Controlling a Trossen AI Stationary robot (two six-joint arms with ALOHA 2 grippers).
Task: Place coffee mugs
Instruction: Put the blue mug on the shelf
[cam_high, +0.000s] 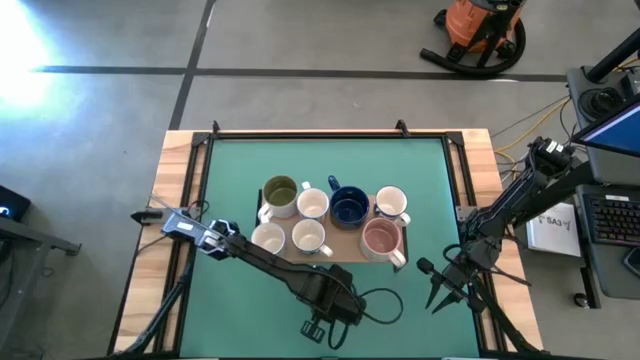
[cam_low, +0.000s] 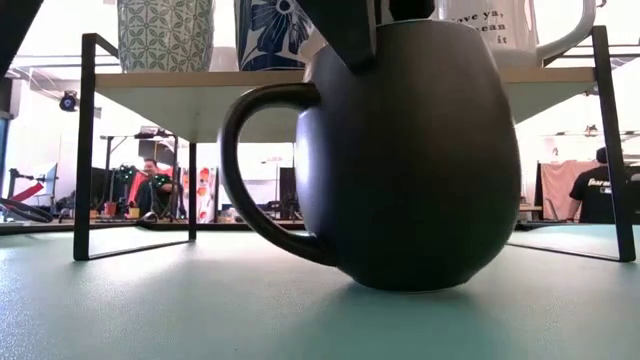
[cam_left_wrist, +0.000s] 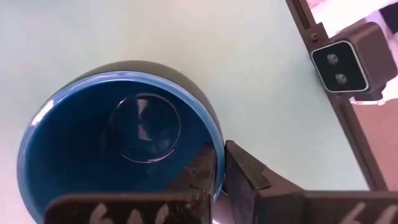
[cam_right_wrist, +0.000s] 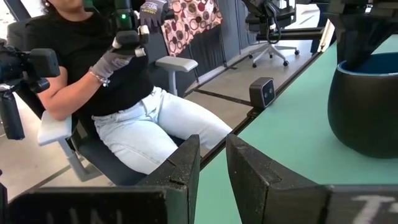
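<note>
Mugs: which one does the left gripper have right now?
The dark navy mug standing alone on the green mat near the table's front edge. The left gripper is shut on its rim, one finger inside. The other mugs sit grouped on the rack.

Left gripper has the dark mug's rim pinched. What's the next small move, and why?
Probably a straight lift. The left gripper is shut on the rim of the dark mug, which sits on the green table, below the shelf holding the other mugs.

high view: left arm covers the dark navy mug entirely. low view: its top is just inside the frame at 12 o'clock, shelf mugs cropped, mug text half legible. right wrist: person cut at 12.
</note>
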